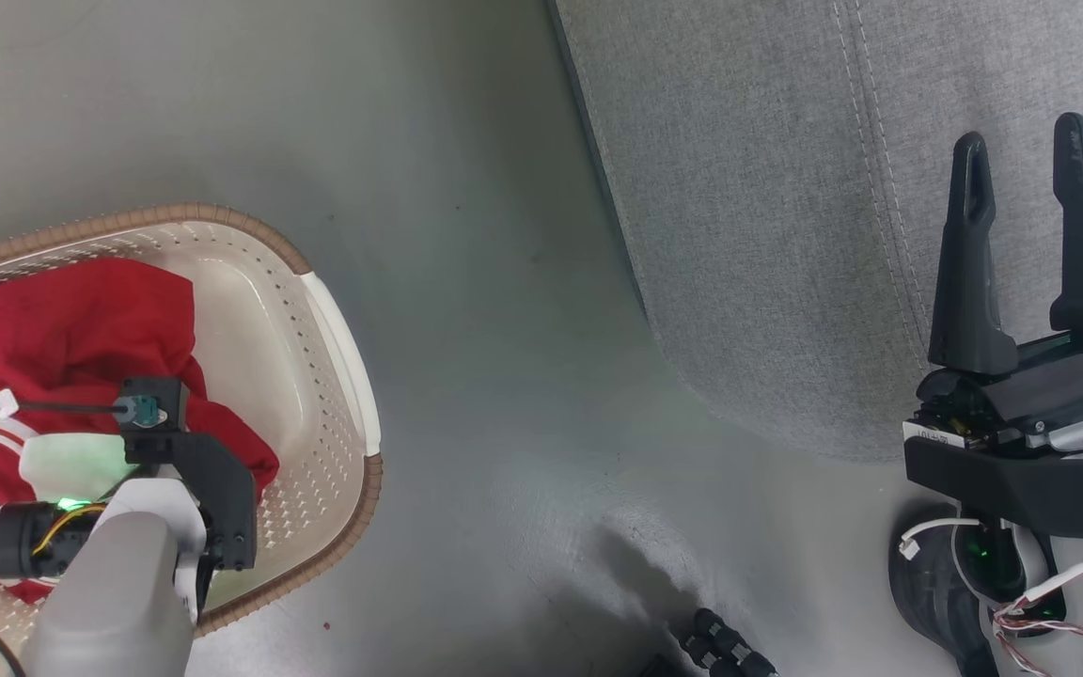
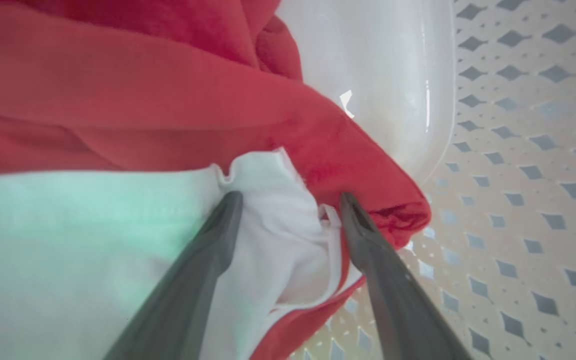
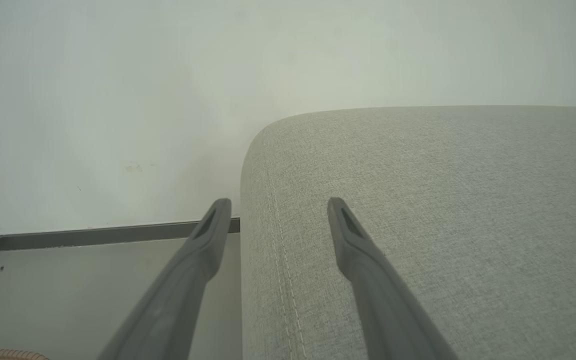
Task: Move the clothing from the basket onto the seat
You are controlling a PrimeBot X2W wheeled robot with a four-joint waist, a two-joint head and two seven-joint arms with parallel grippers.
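Observation:
Red clothing (image 1: 71,329) with white stripes lies heaped in the cream basket (image 1: 339,320) at the left. My left arm reaches down into the basket from above. In the left wrist view my left gripper (image 2: 290,200) is open, its two fingers standing on either side of a white fold of the clothing (image 2: 273,220), with red cloth around it and the perforated basket wall (image 2: 518,150) to the right. My right gripper (image 1: 1021,132) is open and holds nothing, hovering over the grey seat (image 1: 767,235). In the right wrist view the right gripper (image 3: 278,202) straddles the seat's (image 3: 443,200) stitched edge.
Bare grey floor (image 1: 504,329) separates the basket from the seat. A dark ribbed cable (image 1: 725,649) lies at the bottom edge. A pale wall with a dark baseboard (image 3: 93,235) stands beyond the seat's corner. The right arm's base and loose wires (image 1: 1049,583) sit at the lower right.

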